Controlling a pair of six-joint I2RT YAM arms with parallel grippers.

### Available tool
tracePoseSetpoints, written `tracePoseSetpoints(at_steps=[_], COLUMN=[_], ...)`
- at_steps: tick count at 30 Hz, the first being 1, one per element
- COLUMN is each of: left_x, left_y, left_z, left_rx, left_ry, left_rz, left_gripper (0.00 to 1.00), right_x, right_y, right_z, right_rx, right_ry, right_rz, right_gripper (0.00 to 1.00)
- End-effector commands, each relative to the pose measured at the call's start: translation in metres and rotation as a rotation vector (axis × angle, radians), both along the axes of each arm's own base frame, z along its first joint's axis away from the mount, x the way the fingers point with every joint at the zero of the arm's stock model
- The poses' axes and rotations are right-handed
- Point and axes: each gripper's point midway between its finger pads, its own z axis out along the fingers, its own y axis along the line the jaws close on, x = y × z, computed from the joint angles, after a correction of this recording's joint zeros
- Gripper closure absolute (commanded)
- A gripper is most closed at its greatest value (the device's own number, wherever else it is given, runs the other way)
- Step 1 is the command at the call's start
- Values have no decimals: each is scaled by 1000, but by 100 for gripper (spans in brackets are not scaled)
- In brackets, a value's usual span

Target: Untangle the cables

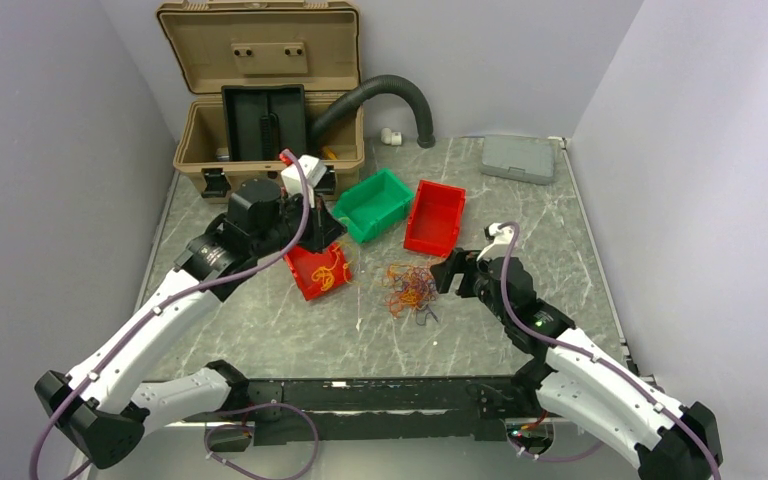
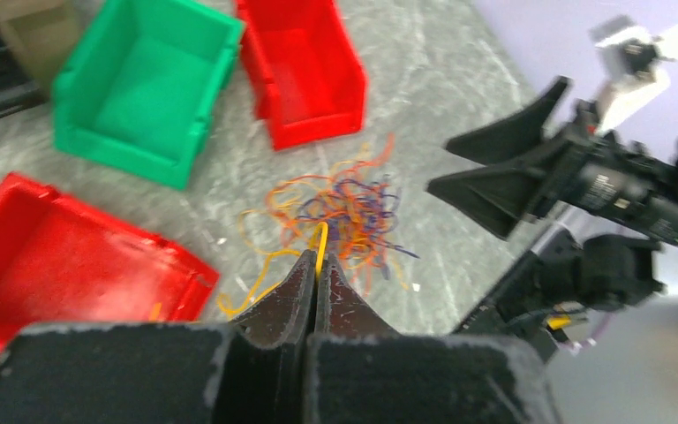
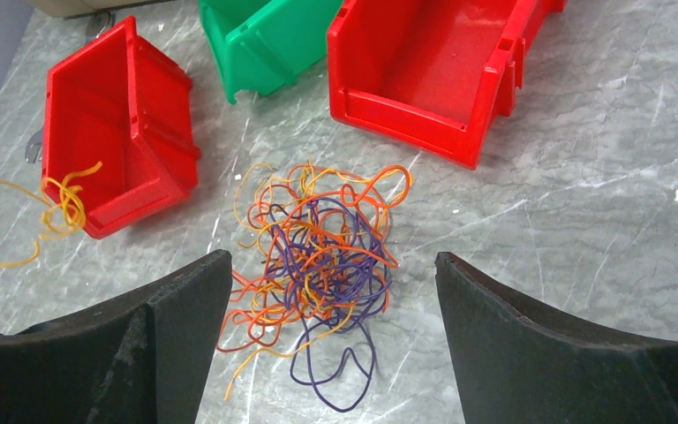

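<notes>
Cables [image 1: 412, 288] lay in one tangle abt mid bench [image 1: 260, 330], with orange, purple and yellow mixed. R claw [image 3: 331, 258] was wide open just beside the tangle, on the side twd the right edge, and held nothing. L claw [image 2: 318, 261] was closed on one yellow strand [image 2: 321, 238], which hung down at the red bin [image 1: 298, 272] left of the tangle.

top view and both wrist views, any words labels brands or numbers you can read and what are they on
No text can be read in any view.
Pale marks on the black housing of the right gripper, left wrist view: too blurred to read.
Tan case, green bin, red bins, grey box: no print visible.
</notes>
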Motion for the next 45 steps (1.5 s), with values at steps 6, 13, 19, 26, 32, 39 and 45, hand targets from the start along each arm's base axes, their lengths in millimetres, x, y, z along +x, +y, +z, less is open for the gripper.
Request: tracePoseSetpoints(at_steps=[6, 13, 19, 26, 32, 39, 45], left_x=[36, 50, 59, 79, 97, 92, 73], left_y=[48, 53, 58, 86, 92, 82, 70], left_z=[-34, -53, -65, -81, -119, -122, -97], left_rx=[95, 103, 136, 170, 184, 165, 98], left_ry=[46, 84, 113, 123, 223, 239, 198], left_rz=[317, 364, 409, 556, 576, 483, 377], left_gripper=[100, 100, 100, 100, 100, 22, 1], right_x=[4, 1, 0, -2, -2, 0, 3], right_y=[3, -1, -2, 0, -2, -8, -11], right_z=[24, 26, 31, 28, 31, 16, -3], right_rx=[32, 34, 40, 47, 43, 33, -46], right_ry=[-50, -57, -68, -56, -57, 4, 87], right_rz=[5, -6, -7, 3, -2, -62, -88], right_gripper=[13, 13, 13, 13, 12, 7, 8])
